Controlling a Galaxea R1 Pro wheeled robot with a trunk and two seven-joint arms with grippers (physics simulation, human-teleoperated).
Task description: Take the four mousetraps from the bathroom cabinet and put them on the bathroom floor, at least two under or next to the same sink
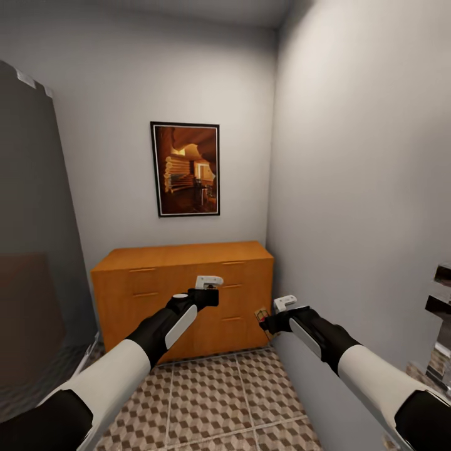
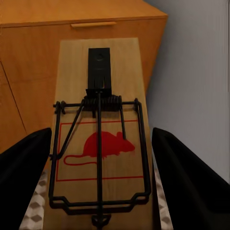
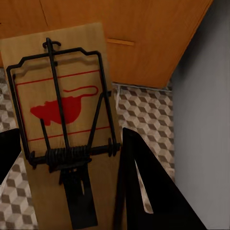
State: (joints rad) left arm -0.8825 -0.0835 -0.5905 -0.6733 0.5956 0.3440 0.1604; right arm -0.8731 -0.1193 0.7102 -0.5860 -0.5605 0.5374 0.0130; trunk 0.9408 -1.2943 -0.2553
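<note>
A dark panel (image 1: 34, 238) stands at 9 o'clock, beside the cabinet (image 1: 181, 275) at 12 against the back wall, a framed picture (image 1: 186, 169) above it. A grey wall (image 1: 363, 188) closes the 3 o'clock side, with the floor (image 1: 213, 401) at 6. Two traps are visible. The left pincer (image 1: 210, 295) hangs before the cabinet front, clamped on the left trap (image 2: 99, 139), which lies between its dark fingers (image 2: 21, 167) in the left wrist view. At 4 o'clock of it, close to the wall, the right pincer (image 1: 268, 321) grips the right trap (image 3: 62, 124), whose edge shows in the head view (image 1: 259, 312)
</note>
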